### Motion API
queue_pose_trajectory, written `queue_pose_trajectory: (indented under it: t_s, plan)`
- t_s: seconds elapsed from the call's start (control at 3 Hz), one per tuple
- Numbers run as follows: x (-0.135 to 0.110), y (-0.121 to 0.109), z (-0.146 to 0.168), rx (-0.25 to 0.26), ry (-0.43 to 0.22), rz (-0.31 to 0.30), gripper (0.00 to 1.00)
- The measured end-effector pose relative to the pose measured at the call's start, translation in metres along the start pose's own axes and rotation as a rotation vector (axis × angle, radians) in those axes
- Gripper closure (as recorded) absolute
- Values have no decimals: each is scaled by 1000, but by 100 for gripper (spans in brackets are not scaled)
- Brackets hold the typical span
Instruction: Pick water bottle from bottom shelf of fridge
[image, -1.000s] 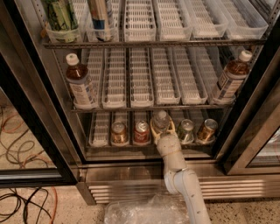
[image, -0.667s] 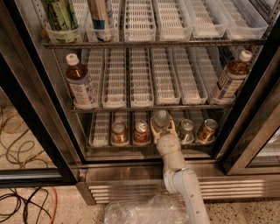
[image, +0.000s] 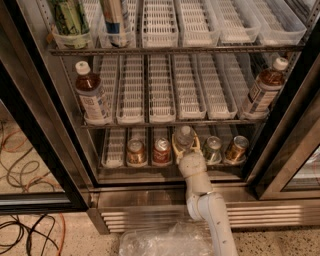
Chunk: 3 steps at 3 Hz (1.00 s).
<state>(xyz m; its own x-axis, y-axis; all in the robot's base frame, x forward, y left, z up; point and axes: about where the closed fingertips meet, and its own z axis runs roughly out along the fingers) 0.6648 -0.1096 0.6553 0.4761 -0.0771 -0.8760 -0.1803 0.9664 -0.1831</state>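
Note:
The water bottle (image: 184, 136), small and clear with a pale cap, stands upright in a middle lane of the bottom shelf (image: 114, 150) of the fridge (image: 46, 142). My gripper (image: 185, 145) reaches in from the white arm below. Its yellowish fingers (image: 175, 146) sit tight against both sides of the bottle, which still stands on the rack.
Metal cans stand left (image: 135, 151) (image: 161, 150) and right (image: 212, 149) (image: 236, 149) of the bottle. Brown-liquid bottles (image: 93, 100) (image: 262, 90) stand on the rack above. A steel grille (image: 145, 217), a clear plastic bag (image: 165, 242) and floor cables (image: 25, 230) lie below. The dark door frame (image: 295, 145) is at the right.

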Motion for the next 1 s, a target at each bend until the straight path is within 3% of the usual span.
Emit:
queue_pose_trajectory:
  t_s: [0.33,1.0]
  plan:
    - [-1,-7,-3,39,-90,-36,100]
    - [-5,-6,-3,37,-102,-38,100]
